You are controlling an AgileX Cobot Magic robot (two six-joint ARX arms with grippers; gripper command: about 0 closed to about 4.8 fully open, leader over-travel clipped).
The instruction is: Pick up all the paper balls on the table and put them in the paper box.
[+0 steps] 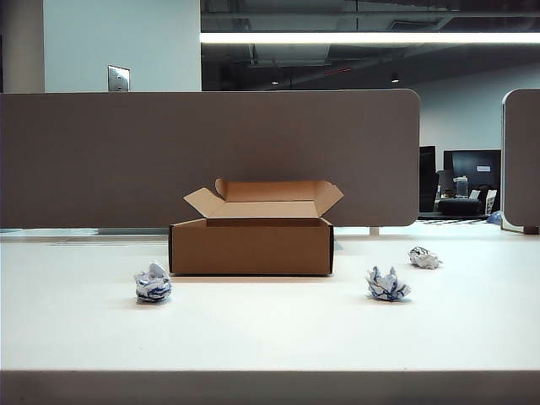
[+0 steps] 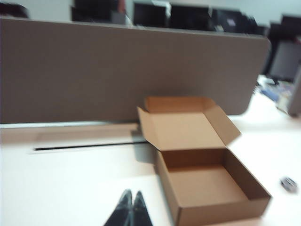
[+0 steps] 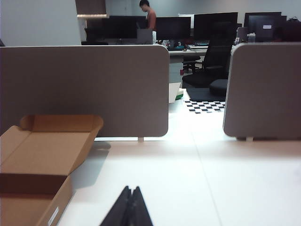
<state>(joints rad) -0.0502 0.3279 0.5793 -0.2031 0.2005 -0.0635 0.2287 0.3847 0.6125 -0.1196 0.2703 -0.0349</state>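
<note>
The brown paper box (image 1: 251,245) stands open in the middle of the white table (image 1: 270,337), lid tipped back. Three paper balls lie around it: one (image 1: 153,283) left of the box, one (image 1: 387,284) to the right, one (image 1: 424,257) farther right and back. No arm shows in the exterior view. In the left wrist view my left gripper (image 2: 132,193) is shut and empty over bare table beside the box (image 2: 207,183); a paper ball (image 2: 289,184) lies to the right of the box. My right gripper (image 3: 131,189) is shut and empty, with the box (image 3: 42,160) to one side.
Grey partition panels (image 1: 211,156) stand along the table's far edge, with a second panel (image 1: 521,160) at the right. A gap between them opens onto an office with chairs and monitors.
</note>
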